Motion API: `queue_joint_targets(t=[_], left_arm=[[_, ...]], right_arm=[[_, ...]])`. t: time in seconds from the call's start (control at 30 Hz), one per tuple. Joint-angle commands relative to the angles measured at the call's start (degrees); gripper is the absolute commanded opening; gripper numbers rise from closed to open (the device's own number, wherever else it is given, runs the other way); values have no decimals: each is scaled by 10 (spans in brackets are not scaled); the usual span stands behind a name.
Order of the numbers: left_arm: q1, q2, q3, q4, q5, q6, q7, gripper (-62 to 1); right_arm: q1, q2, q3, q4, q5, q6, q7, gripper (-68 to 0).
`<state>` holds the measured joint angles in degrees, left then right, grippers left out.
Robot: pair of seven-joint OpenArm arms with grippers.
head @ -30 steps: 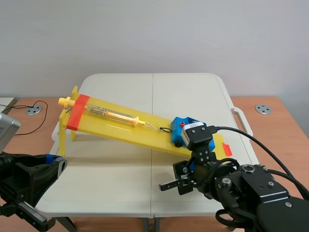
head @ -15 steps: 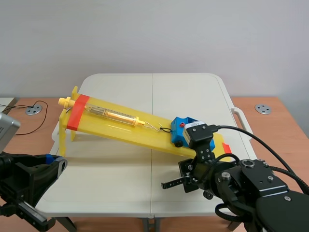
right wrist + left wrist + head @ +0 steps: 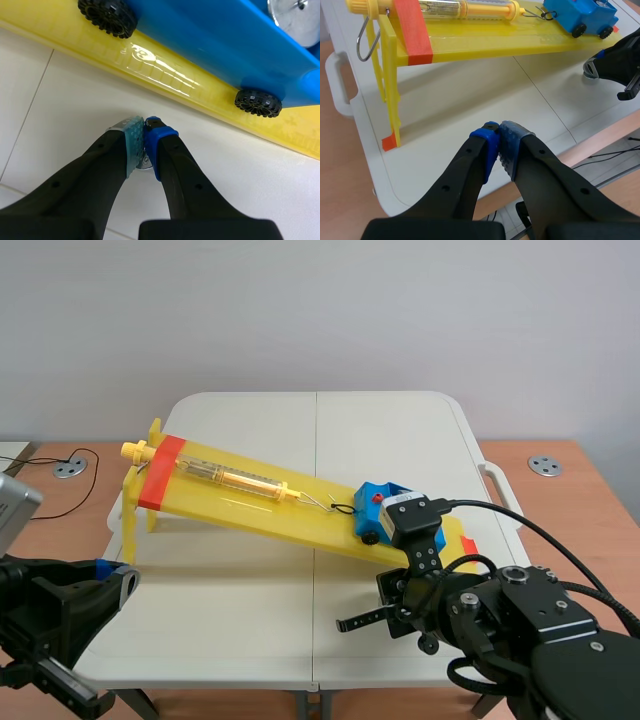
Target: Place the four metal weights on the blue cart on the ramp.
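At the near right, my right pincer [image 3: 144,131]: narrow, pinched on a metal weight [image 3: 144,161] on the table [image 3: 60,90].
Blue cart [image 3: 215,45]: just beyond, on the ramp [image 3: 165,75] — one loaded weight [image 3: 295,15] showing.
Remaining: this one — others unseen.

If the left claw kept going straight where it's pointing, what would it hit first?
Most likely the white table, just ahead of the shut left gripper; the yellow ramp stands farther on. Depth is hard to judge.
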<state>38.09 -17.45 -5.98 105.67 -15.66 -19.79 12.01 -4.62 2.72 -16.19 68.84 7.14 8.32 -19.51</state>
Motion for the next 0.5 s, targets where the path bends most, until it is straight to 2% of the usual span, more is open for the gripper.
queue_joint_targets(t=[0.0,0.2,0.47], left_arm=[[-11,5,-9,40,-30,-14,-59,-578],[-11,5,-9,40,-30,-14,-60,-578],[-11,5,-9,40,-30,-14,-59,-578]], right_arm=[[24,30,4,11,27,-6,-40,-669],[15,43,5,30,28,1,-29,-669],[-59,83,5,160,41,7,-26,-669]])
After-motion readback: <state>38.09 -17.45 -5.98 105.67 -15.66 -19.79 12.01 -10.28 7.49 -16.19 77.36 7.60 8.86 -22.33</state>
